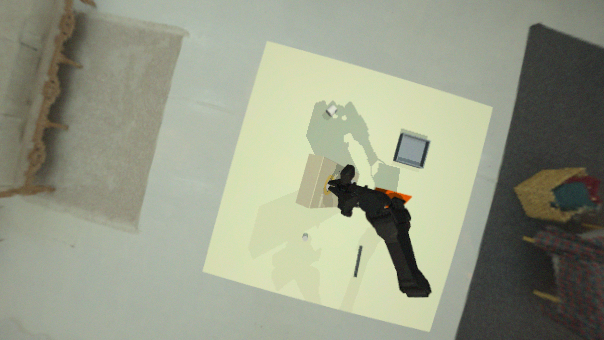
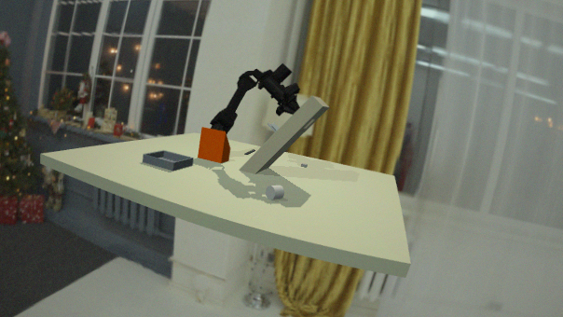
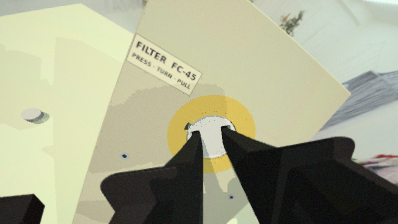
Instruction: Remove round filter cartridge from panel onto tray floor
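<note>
The tilted beige service panel [image 1: 311,186] [image 2: 280,140] [image 3: 235,45] carries a label [image 3: 167,67] reading "FILTER FC-45, PRESS - TURN - PULL". The round white filter cartridge [image 3: 214,144] sits in the panel inside a yellow ring [image 3: 178,134]. My gripper [image 3: 210,132] [image 1: 331,186] [image 2: 285,110] is pressed against the cartridge's face and shut on it, with one fingertip at each side of its middle. The fingers hide the slots. The grey tray [image 1: 398,150] [image 2: 160,164] lies flat on the table, apart from the panel.
The arm stands on an orange base block [image 2: 213,145] [image 1: 397,195]. A small grey cylinder [image 2: 275,191] [image 1: 331,110], a small disc [image 1: 305,237] [image 2: 304,165] [image 3: 32,114] and a thin dark bar [image 1: 357,261] [image 2: 249,152] lie loose on the pale yellow table [image 1: 450,150].
</note>
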`<state>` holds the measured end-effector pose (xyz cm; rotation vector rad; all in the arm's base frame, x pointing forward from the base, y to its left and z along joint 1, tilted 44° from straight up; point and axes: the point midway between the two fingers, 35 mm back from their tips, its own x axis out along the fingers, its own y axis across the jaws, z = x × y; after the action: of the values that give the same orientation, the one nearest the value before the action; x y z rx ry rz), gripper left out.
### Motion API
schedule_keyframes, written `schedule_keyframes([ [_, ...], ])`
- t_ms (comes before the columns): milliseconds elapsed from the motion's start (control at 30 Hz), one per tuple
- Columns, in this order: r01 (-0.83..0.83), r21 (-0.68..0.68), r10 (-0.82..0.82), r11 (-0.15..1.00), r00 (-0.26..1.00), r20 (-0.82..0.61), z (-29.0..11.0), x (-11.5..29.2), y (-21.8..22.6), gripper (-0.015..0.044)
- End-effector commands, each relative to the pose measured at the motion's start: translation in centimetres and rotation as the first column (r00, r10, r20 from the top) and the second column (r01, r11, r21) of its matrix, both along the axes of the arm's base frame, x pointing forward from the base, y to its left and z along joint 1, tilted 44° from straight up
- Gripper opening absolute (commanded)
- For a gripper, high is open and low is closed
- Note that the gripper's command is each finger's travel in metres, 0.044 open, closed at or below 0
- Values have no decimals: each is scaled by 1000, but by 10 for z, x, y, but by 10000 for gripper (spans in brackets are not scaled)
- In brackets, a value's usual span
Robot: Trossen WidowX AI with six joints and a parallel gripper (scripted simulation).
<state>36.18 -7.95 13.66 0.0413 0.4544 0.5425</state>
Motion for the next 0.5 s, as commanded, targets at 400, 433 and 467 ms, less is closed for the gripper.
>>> schedule_keyframes([
  [400, 272, 361, -157, 892, 935, -317, -2, 4, 3, 0],
  [433, 291, 379, -162, 878, 927, -338, -2, 4, 3, 0],
  [467, 311, 397, -166, 864, 919, -359, -2, 4, 3, 0],
])
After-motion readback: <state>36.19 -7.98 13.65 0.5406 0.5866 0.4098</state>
